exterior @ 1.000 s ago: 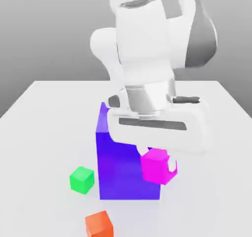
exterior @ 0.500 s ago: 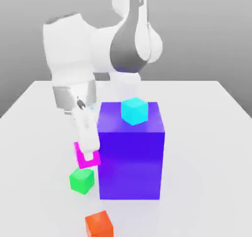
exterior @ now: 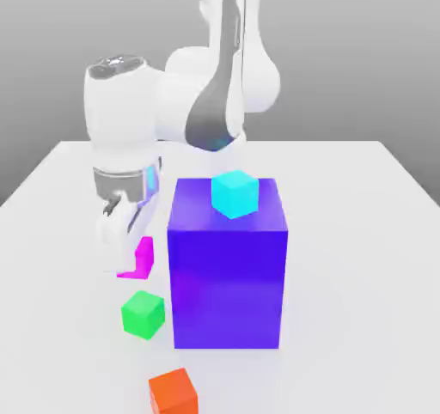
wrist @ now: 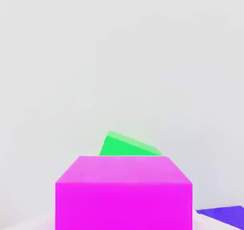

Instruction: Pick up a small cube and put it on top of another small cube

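The small magenta-pink cube (exterior: 143, 256) hangs between my gripper's (exterior: 127, 260) fingers, at the exterior view's left of the big blue-purple block (exterior: 229, 275). My gripper is shut on it, with one white finger (exterior: 111, 242) showing beside the cube. A small green cube (exterior: 143, 313) rests on the table just in front of and below the held cube. In the hand view the magenta cube (wrist: 124, 193) sits close up, with the green cube (wrist: 128, 146) partly hidden behind it. Whether the held cube touches the table I cannot tell.
A cyan cube (exterior: 235, 193) sits on top of the blue-purple block, whose corner (wrist: 224, 214) shows in the hand view. An orange cube (exterior: 173, 392) lies near the table's front edge. The white table (exterior: 361, 258) stretches to the exterior view's right.
My arm has swung from the block's right side round to its left, carrying the magenta cube. Over the last half second the hand turned and the cube edged back from the green cube.
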